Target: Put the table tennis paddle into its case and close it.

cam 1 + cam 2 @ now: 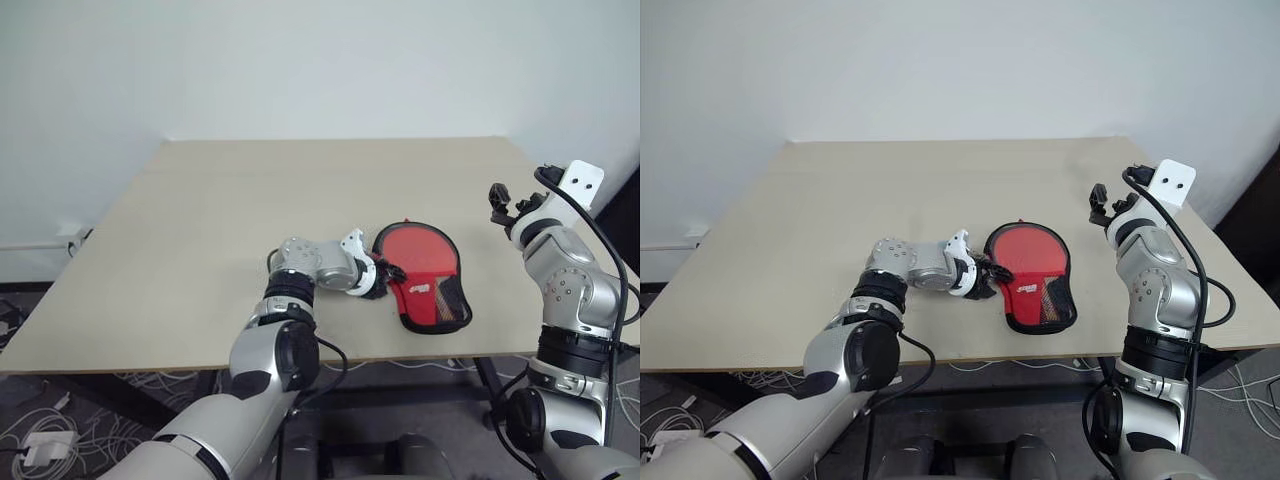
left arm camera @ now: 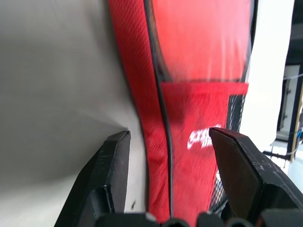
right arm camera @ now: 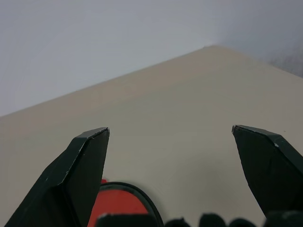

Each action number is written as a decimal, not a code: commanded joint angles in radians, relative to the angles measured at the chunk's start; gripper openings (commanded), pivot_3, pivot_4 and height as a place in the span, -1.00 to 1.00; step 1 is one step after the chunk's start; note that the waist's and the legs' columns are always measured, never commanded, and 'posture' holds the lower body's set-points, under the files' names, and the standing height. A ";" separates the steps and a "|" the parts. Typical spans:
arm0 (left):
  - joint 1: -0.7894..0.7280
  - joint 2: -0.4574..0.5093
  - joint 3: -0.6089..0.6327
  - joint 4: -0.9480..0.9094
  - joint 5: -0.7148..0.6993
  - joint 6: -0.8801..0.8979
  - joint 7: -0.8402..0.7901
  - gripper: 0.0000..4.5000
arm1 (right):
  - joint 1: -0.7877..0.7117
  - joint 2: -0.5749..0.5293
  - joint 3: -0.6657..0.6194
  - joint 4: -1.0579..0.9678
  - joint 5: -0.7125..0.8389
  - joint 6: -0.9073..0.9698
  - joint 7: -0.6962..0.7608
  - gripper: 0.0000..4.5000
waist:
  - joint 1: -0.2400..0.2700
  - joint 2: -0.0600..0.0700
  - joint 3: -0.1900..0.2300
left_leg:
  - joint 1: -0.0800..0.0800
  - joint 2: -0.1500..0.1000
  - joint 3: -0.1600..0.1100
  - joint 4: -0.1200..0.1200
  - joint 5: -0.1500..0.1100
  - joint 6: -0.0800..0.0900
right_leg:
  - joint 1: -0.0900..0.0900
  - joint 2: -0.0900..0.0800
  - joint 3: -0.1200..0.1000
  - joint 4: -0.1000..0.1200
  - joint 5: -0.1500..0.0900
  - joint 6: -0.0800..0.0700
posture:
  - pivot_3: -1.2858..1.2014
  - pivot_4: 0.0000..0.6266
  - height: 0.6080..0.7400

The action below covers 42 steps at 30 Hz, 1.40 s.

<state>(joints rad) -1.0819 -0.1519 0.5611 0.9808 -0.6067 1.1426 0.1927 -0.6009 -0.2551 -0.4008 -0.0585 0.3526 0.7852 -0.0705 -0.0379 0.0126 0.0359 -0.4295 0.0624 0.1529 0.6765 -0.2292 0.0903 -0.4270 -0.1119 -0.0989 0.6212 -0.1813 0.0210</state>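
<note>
With the paddle (image 1: 415,252) already inside the case (image 1: 425,277) near the bench (image 1: 200,230) front edge, I keep the left gripper (image 1: 383,273) fingers parted astride the case's edge seam, right gripper (image 1: 505,203) wide and clear, and I would pinch the zip squarely.

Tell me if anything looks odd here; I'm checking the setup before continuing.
Nothing stands out. The case lies flat on the table near its front edge, red paddle face showing through it. The left pincer is open at the case's edge; the right pincer hangs open above the table.

left gripper (image 2: 170,142) low, right gripper (image 3: 175,142) raised — jaws apart
</note>
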 commanded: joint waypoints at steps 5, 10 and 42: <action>-0.032 -0.060 -0.051 0.091 0.019 -0.082 -0.072 0.25 | -0.014 -0.020 -0.010 -0.037 -0.004 -0.022 -0.008 1.00 | 0.014 0.000 0.000 | 0.000 0.000 -0.001 0.000 0.000 0.001 | -0.001 -0.005 -0.003 0.000 0.000 0.000 | 0.03 -1.00 0.75; -0.038 -0.087 -0.095 0.090 0.003 -0.021 -0.176 0.25 | -0.014 -0.019 -0.006 -0.037 -0.007 -0.023 -0.009 1.00 | 0.019 0.000 0.000 | 0.000 -0.002 -0.001 0.000 -0.001 0.002 | 0.000 -0.008 -0.004 0.000 -0.001 0.001 | 0.03 -1.00 0.75; 0.008 -0.055 -0.172 0.074 0.030 0.014 -0.328 -0.97 | -0.015 -0.009 0.007 -0.012 -0.025 -0.044 -0.007 1.00 | 0.016 0.001 0.002 | -0.002 -0.003 -0.001 -0.002 -0.002 0.003 | -0.002 -0.008 -0.003 -0.001 -0.002 0.003 | 0.03 -1.00 0.75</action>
<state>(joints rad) -1.0896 -0.1560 0.3859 1.0712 -0.5667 1.1480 -0.1236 -0.5987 -0.2584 -0.3955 -0.0514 0.3317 0.7680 -0.0714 -0.0222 0.0133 0.0374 -0.4313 0.0597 0.1523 0.6743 -0.2308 0.0937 -0.4287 -0.1204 -0.1021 0.6204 -0.1834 0.0239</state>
